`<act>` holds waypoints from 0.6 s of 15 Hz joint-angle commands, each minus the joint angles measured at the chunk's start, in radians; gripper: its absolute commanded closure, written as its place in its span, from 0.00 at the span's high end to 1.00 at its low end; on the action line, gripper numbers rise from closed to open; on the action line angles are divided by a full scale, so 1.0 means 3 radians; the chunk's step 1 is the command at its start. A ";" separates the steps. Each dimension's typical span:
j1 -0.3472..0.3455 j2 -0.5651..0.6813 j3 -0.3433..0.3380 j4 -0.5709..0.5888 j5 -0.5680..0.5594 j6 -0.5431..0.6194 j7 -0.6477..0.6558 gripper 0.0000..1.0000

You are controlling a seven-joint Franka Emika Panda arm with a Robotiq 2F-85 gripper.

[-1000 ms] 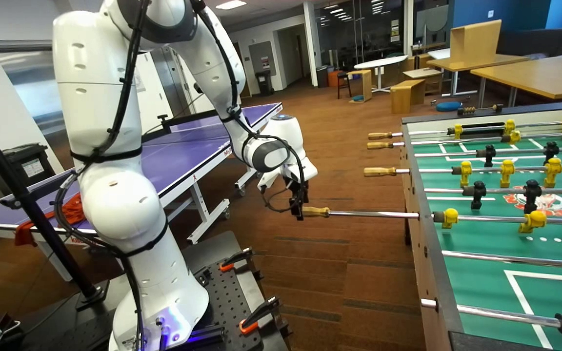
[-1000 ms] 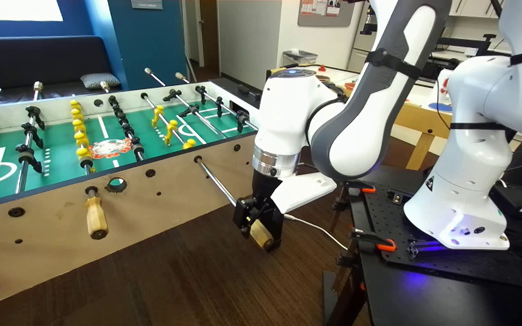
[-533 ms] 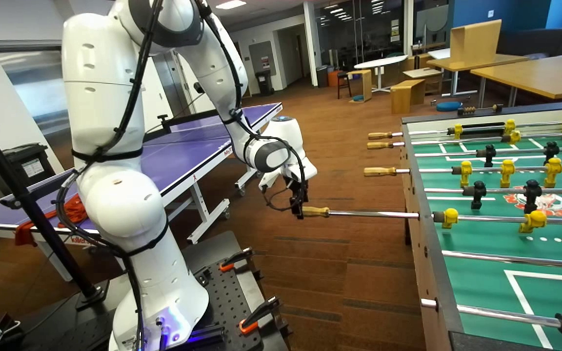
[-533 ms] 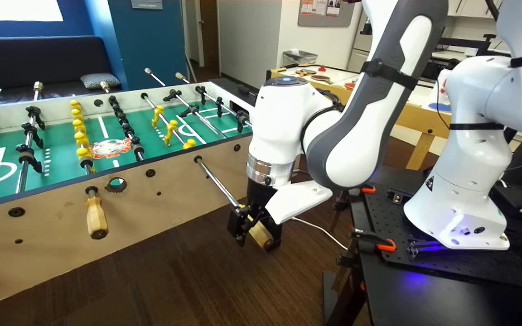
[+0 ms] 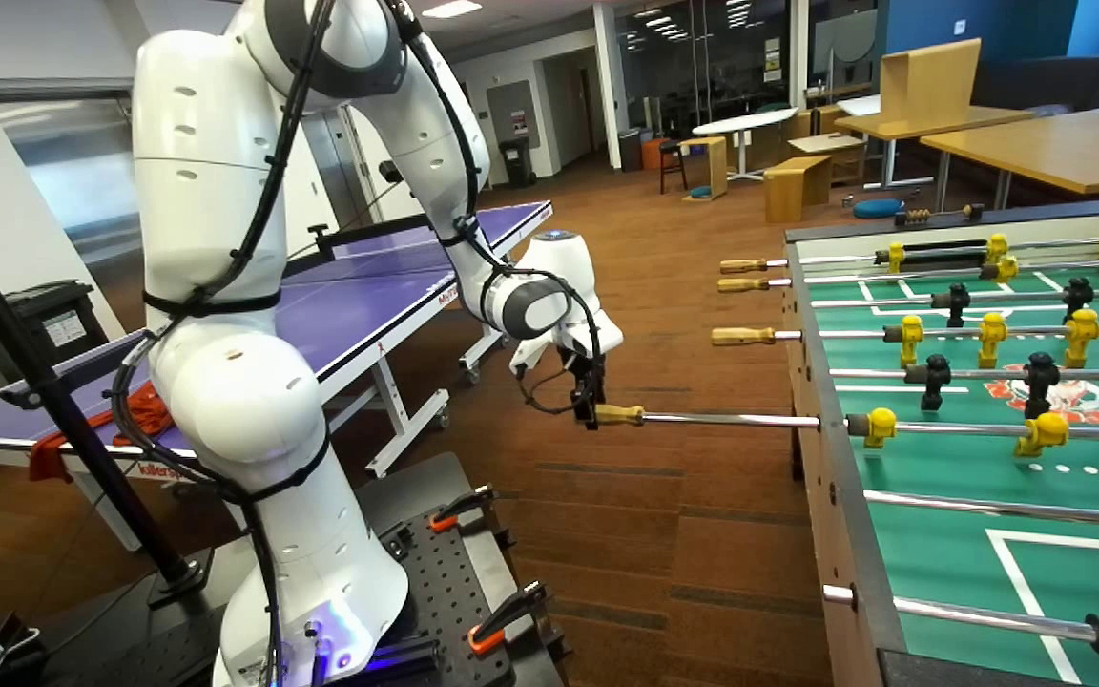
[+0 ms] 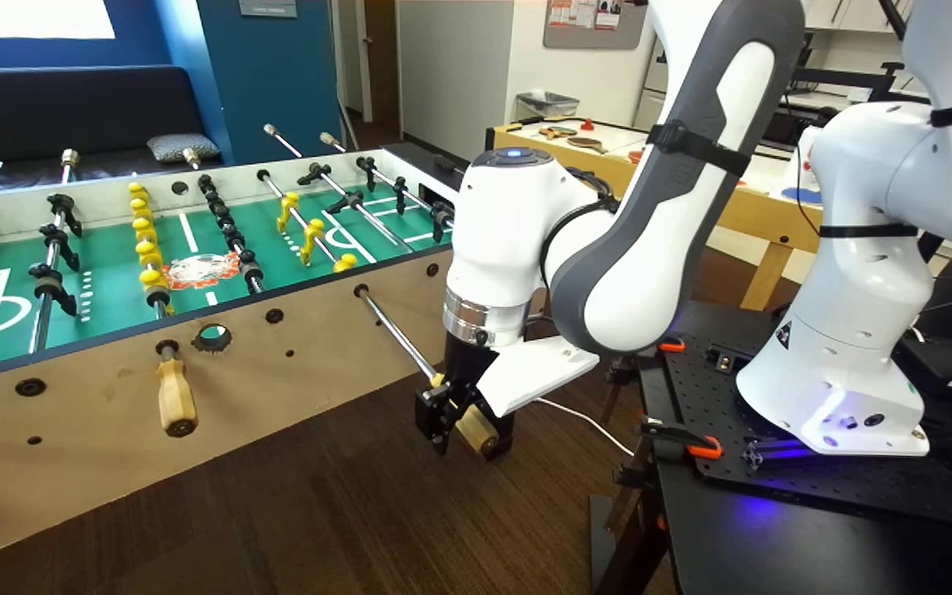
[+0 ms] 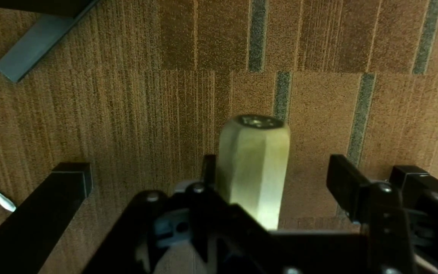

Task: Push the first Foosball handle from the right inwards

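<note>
The pulled-out foosball handle, pale wood with a dark end cap, shows in both exterior views [image 5: 620, 415] [image 6: 477, 428] and in the wrist view [image 7: 255, 163]. Its bare steel rod [image 5: 731, 420] stands far out of the foosball table's side wall [image 6: 319, 339]. My gripper [image 7: 272, 171], also in both exterior views [image 5: 590, 405] [image 6: 461, 421], is open around the handle. One finger is close beside the handle; whether it touches cannot be told. A gap lies between the handle and the other finger. The gripper linkage hides the handle's lower part in the wrist view.
Another wooden handle [image 6: 176, 397] sits against the table wall. Several more handles [image 5: 742, 336] stick out farther along. The robot's black mounting table [image 6: 740, 529] with orange-tipped clamps [image 5: 502, 620] is beside the base. A purple ping-pong table [image 5: 349, 296] stands behind the arm.
The arm has shifted and its upper links have swung; the gripper has moved slightly downward. The handle and rod have not visibly moved.
</note>
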 commanded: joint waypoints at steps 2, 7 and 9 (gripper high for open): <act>0.0085 0.0013 -0.0086 0.0002 -0.0051 0.0079 0.0126 0.38; 0.0064 -0.0038 -0.0153 -0.0027 -0.0075 0.0056 0.0169 0.14; 0.0027 -0.0075 -0.0186 -0.0019 -0.0082 0.0031 0.0143 0.14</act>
